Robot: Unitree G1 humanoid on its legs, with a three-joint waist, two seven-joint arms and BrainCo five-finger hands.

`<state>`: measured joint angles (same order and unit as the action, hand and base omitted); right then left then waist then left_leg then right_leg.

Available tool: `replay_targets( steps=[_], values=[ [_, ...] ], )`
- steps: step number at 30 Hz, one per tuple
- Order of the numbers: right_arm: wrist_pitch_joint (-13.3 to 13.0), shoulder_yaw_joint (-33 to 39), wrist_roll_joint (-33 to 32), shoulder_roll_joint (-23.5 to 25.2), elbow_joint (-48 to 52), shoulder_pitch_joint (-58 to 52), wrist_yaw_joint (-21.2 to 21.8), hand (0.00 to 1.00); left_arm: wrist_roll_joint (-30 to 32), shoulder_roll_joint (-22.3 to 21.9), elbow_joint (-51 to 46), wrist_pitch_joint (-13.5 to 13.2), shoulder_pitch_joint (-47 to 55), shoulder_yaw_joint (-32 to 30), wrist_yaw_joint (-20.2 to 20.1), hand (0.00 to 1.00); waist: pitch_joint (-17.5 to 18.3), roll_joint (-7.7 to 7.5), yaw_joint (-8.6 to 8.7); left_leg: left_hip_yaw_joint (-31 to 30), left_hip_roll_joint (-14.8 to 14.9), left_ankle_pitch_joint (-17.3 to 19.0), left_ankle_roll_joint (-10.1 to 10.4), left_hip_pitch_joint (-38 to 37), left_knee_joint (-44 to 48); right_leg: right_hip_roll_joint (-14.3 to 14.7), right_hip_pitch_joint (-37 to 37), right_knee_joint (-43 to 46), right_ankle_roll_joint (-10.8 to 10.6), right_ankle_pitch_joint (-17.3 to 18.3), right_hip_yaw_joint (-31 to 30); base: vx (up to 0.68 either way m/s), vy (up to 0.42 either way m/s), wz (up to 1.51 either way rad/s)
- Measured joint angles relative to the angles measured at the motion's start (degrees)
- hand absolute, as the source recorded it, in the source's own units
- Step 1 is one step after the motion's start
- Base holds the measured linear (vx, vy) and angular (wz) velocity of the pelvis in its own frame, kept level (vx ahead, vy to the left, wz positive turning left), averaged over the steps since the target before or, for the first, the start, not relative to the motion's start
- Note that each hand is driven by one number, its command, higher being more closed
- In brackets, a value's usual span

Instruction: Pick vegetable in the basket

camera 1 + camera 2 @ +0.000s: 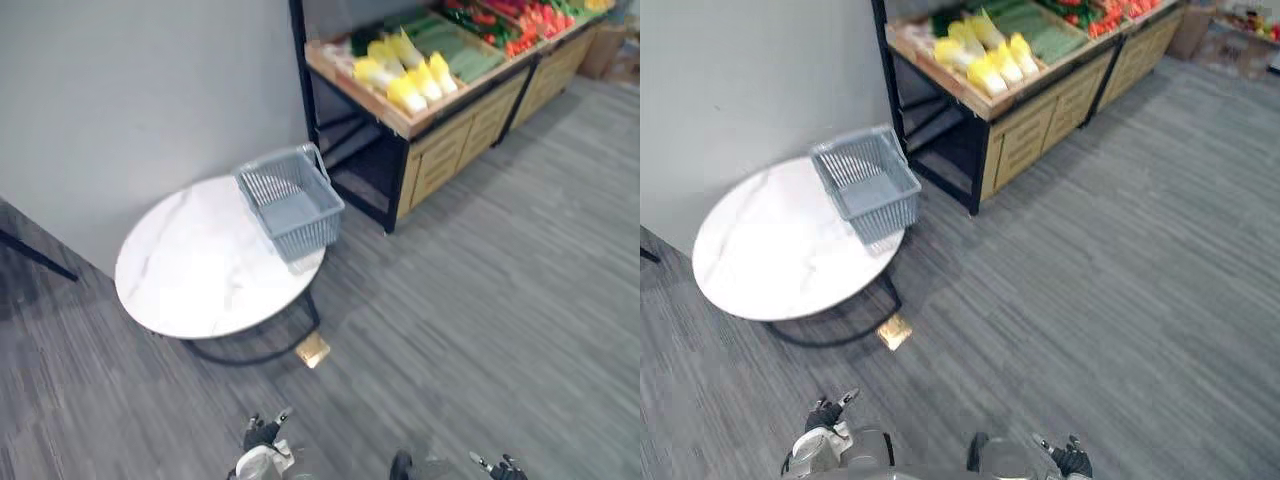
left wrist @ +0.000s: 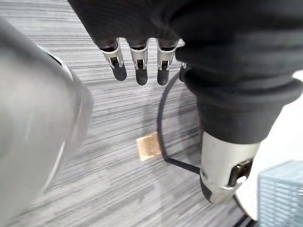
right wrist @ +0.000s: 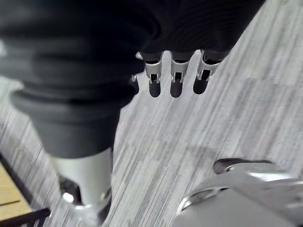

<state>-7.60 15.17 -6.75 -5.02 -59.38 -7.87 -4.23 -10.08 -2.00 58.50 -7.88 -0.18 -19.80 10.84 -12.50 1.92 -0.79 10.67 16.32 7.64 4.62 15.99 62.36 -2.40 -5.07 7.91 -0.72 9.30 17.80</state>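
An empty grey-blue basket (image 1: 290, 202) stands at the far right edge of a round white marble table (image 1: 190, 275), partly overhanging it. Yellow vegetables (image 1: 405, 70) lie on a wooden shelf stand (image 1: 450, 140) behind the table, with green ones (image 1: 455, 45) and red ones (image 1: 530, 20) farther along. My left hand (image 1: 262, 434) hangs low over the floor, far from the basket, its fingers (image 2: 137, 56) straight and holding nothing. My right hand (image 1: 505, 468) also hangs low on the other side, with its fingers (image 3: 173, 75) straight and empty.
A grey wall (image 1: 130, 100) runs behind the table. A small tan square (image 1: 313, 349) lies on the grey striped floor by the table's black frame. Open floor stretches to the right of the table and in front of the shelf stand.
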Motion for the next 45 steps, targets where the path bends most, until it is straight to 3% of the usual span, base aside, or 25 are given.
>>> replay_targets(
  steps=[1,3,4,5,6,7,8,10,13,14,15,16,18,19,20,24,26,28,29,32,33,36,39,43,45],
  values=[
    [0.0,0.1,-0.1,-0.4,0.0,0.2,0.0,0.00,0.0,-0.2,0.0,-0.2,0.0,-0.2,0.0,0.00,-0.1,0.49,-0.05,1.0,0.3,0.9,-0.3,1.9,-2.1,0.1,-1.5,-0.9,-0.2,0.0,0.6,0.43,0.014,0.09],
    [0.0,0.0,-0.1,-0.2,0.6,0.8,-0.1,0.00,0.0,0.1,0.3,-0.3,0.7,-0.4,0.1,0.00,0.0,-0.20,-1.49,8.9,-1.0,2.2,-1.7,3.9,-19.7,-1.4,-5.6,-3.4,-2.4,0.9,1.5,0.48,0.098,0.06],
    [-0.1,-0.1,-0.1,0.0,0.9,0.8,-0.1,0.00,0.0,0.1,0.4,-0.3,1.2,-0.4,0.1,0.00,0.2,-0.33,-1.52,10.5,-1.8,1.6,-2.3,3.8,-25.1,-1.6,-6.6,-4.0,-3.1,1.3,1.8,0.45,0.144,0.24],
    [-0.2,-0.3,-0.1,0.0,1.4,0.8,0.0,0.00,-0.3,0.2,0.4,-0.4,2.3,-0.4,0.1,0.00,1.1,0.31,-1.62,12.2,-4.0,-2.6,-3.8,3.2,-36.7,-1.4,-8.5,-4.8,-4.7,2.4,2.6,0.39,0.155,0.30],
    [-0.3,-0.7,-0.2,-0.3,0.8,1.1,0.0,0.00,-0.8,-0.2,0.7,-0.5,2.9,-0.7,0.0,0.00,2.1,1.21,-2.10,11.6,-5.8,-8.0,-10.8,2.7,-43.0,-0.7,-10.1,-5.0,-6.3,4.2,1.8,0.58,0.228,0.40],
    [-0.2,-1.3,-0.4,0.4,0.1,1.7,0.0,0.00,-0.5,0.7,1.1,-0.4,2.6,-0.5,0.1,0.00,2.8,-0.71,-1.91,12.1,-7.6,-8.1,-10.2,2.3,-43.8,-2.3,-10.2,-5.0,-6.3,4.3,1.6,0.57,0.229,0.50],
    [-0.4,-3.6,-0.5,1.9,-0.2,2.4,0.8,0.00,-0.2,2.4,1.6,-0.4,2.6,0.3,0.0,0.00,4.2,-3.69,-1.97,12.1,-11.2,-7.8,-10.2,1.4,-47.3,-4.5,-9.6,-4.5,-5.3,3.7,-0.4,0.45,0.185,0.48],
    [-0.5,-4.1,-0.4,3.1,-1.2,3.6,1.2,0.00,-0.3,3.4,2.2,-0.3,2.6,0.2,0.0,0.00,4.8,-5.16,-2.55,12.3,-13.0,-7.0,-10.4,0.4,-48.4,-6.0,-9.2,-2.9,-4.9,2.6,-2.9,0.41,0.180,0.23],
    [-0.6,-3.9,-0.3,3.3,-3.5,4.6,1.6,0.00,-0.2,4.5,5.2,-0.1,3.0,-0.4,0.1,0.00,4.8,-5.28,-2.92,12.5,-15.8,-4.4,-10.1,-7.4,-53.2,-9.2,-4.6,15.5,-5.4,0.4,-9.6,0.37,0.186,-0.03],
    [-0.6,-4.1,0.0,3.3,-4.0,4.5,1.8,0.00,-0.3,5.3,5.6,0.6,4.0,0.6,0.3,0.00,4.7,-4.94,-2.34,12.3,-16.2,-3.5,-9.4,-10.8,-55.1,-9.8,0.2,27.9,-9.5,-3.7,-12.0,0.32,0.149,-0.01],
    [-0.7,-3.6,-0.3,3.4,-4.3,4.4,2.0,0.00,-0.4,6.3,5.9,1.0,4.5,2.4,0.3,0.00,4.1,-4.61,-1.35,11.4,-16.7,-2.9,-9.1,-13.8,-56.5,-9.7,5.0,38.6,-10.7,-4.9,-13.7,0.33,0.130,0.23],
    [-0.7,-3.0,-0.1,3.1,-3.9,4.4,2.0,0.00,-0.4,7.3,6.8,1.2,5.0,3.8,0.3,0.00,3.9,-5.06,-0.67,10.1,-17.2,-2.1,-8.8,-16.4,-57.2,-9.8,8.8,45.8,-9.3,-3.8,-13.4,0.29,0.079,0.34],
    [-0.7,-2.5,-0.1,2.5,-4.0,4.2,1.9,0.00,-0.4,7.5,7.1,1.5,4.9,4.1,0.5,0.00,3.9,-5.30,-0.51,9.1,-17.4,-1.0,-8.2,-18.9,-57.8,-10.1,12.4,48.2,-8.3,-0.8,-11.4,0.26,0.017,0.48],
    [-0.7,-2.0,-0.1,2.0,-4.1,4.2,1.8,0.00,-0.7,7.4,7.1,1.4,4.9,4.0,0.5,0.00,3.9,-5.27,-0.32,7.1,-17.5,-0.4,-7.8,-20.8,-58.3,-10.9,14.9,44.8,-6.3,1.4,-8.5,0.27,-0.008,0.59],
    [-0.7,-1.9,-0.1,1.9,-4.1,4.2,1.7,0.00,-0.8,7.4,7.0,1.4,4.8,3.9,0.5,0.00,3.8,-5.26,-0.21,6.7,-17.5,-0.3,-7.6,-21.2,-58.4,-11.0,15.3,43.2,-6.0,1.6,-8.1,0.28,-0.037,0.80],
    [-0.7,-0.2,-0.1,1.8,-4.2,4.1,1.7,0.00,-1.1,5.8,6.7,0.9,4.0,1.4,0.6,0.00,3.9,-4.61,0.44,-0.3,-15.9,0.7,-6.0,-21.6,-57.9,-9.0,16.5,15.1,-6.0,0.9,-13.0,0.34,-0.151,0.85],
    [-0.6,0.5,-0.2,2.2,-4.4,3.8,1.6,0.00,-1.1,5.3,6.4,0.8,4.0,-0.4,0.5,0.00,4.0,-4.80,0.25,-2.7,-15.0,1.3,-4.4,-21.7,-57.8,-8.4,16.1,6.2,-6.0,-3.5,-16.4,0.35,-0.280,0.71],
    [-0.6,0.4,-0.2,3.2,-4.5,2.8,1.4,0.00,-1.0,5.2,6.4,0.7,4.5,-1.8,0.4,0.00,4.7,-6.15,0.04,-5.0,-14.9,2.4,-2.4,-22.4,-57.9,-10.0,14.1,1.1,-6.5,-11.7,-15.5,0.30,-0.350,0.60],
    [-0.6,0.6,-0.5,2.7,-4.6,2.6,1.2,0.00,-1.0,4.4,6.7,0.6,4.2,-2.6,0.4,0.00,5.1,-5.78,-0.63,-6.0,-13.5,3.1,-1.0,-23.3,-58.1,-9.3,12.6,0.6,-8.2,-11.0,-13.6,0.38,-0.517,0.58],
    [-0.6,0.8,-0.7,0.3,-4.6,3.1,1.0,0.00,-0.8,0.5,7.2,0.4,3.7,-3.1,0.0,0.00,5.6,-0.92,-0.52,-6.5,-7.9,1.0,3.2,-23.2,-60.5,-4.7,10.6,-2.0,-5.7,-9.9,-8.6,0.30,-0.384,0.48],
    [-0.6,1.3,-0.7,0.2,-4.6,3.5,1.0,0.00,-0.8,0.2,7.5,0.4,3.7,-3.1,-0.1,0.00,5.7,-0.27,-0.42,-6.5,-7.1,-1.0,4.5,-23.2,-61.8,-3.9,10.3,-2.0,-4.7,-9.3,-7.3,0.21,-0.276,0.43],
    [-0.6,1.3,-0.8,0.6,-4.7,3.8,0.7,0.00,-0.8,-0.1,7.5,0.4,3.7,-3.0,-0.4,0.00,5.5,-0.58,-0.36,-6.4,-6.6,-5.3,4.6,-22.9,-63.4,-3.4,8.6,-2.9,-3.4,-8.5,-4.3,0.11,-0.208,0.48],
    [-0.6,1.1,-0.8,0.4,-4.7,4.5,-0.6,0.00,-0.8,0.1,7.5,0.4,3.6,-1.9,-0.2,0.00,5.4,-0.52,0.26,-6.2,-6.8,-7.1,4.0,-20.8,-64.3,-3.7,8.8,-4.2,-3.3,-8.5,-1.7,-0.01,-0.098,0.52],
    [-0.6,2.1,0.1,0.3,-4.2,6.1,-2.0,0.00,-0.4,1.2,7.5,0.4,3.4,1.1,0.4,0.00,5.3,-0.71,0.43,-4.5,-6.6,-7.1,3.9,-19.6,-66.2,-3.0,9.1,-7.4,-3.4,-10.2,-1.2,-0.08,-0.001,0.13],
    [-0.5,2.8,1.7,-1.1,-1.7,7.5,-3.1,0.00,0.2,2.1,7.4,0.3,3.0,3.4,1.3,0.00,5.1,-0.68,0.55,-3.0,-6.6,-5.7,2.7,-18.4,-66.6,-2.4,10.2,-9.7,-3.8,-12.1,-2.1,-0.10,0.038,-0.28]
  ],
)
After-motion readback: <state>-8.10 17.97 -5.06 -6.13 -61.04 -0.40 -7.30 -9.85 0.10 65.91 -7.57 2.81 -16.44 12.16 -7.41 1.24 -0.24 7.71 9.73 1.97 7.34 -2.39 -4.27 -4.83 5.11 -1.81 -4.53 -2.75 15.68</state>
